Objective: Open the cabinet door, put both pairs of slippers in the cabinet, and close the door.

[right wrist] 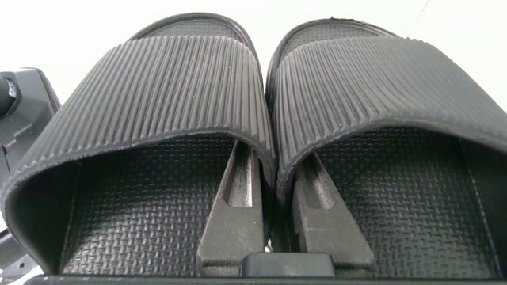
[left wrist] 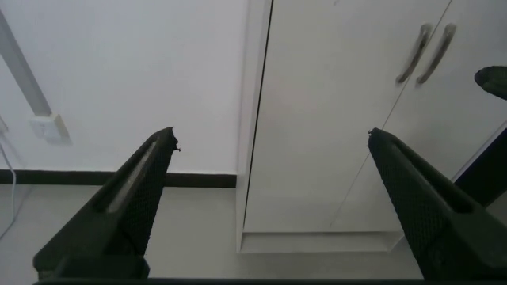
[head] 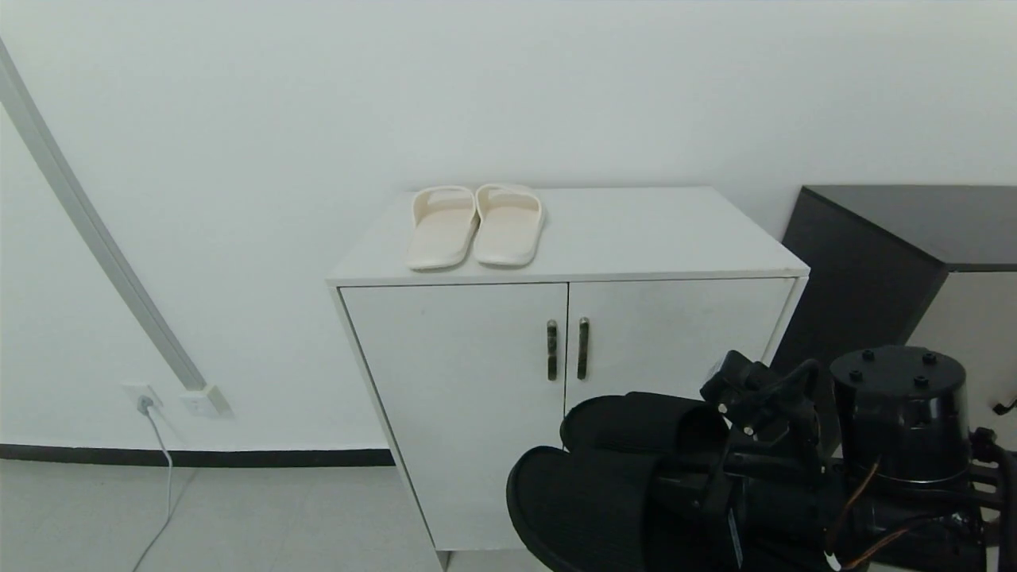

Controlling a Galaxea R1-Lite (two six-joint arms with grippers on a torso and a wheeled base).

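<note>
Head view: white cabinet stood mid-frame against the wall, both doors closed, the two dark handles side by side at the centre seam. Beige slippers lay as a pair on the cabinet top, upper centre, toes toward the wall.

At lower right of that view the black slippers hung in front of the right-hand door, covering its lower part.

Right wrist view gave what the head view hid: right gripper had one finger under each ribbed strap, clamped on the slippers' adjoining inner walls, soles side by side.

Left wrist view: left gripper with fingers wide apart, holding nothing, facing the cabinet's lower corner and the floor.

Surroundings, head view: grey conduit ran diagonally down the wall at left to a junction box; wall socket with plugged cable beside it; black baseboard; dark cabinet at right.
</note>
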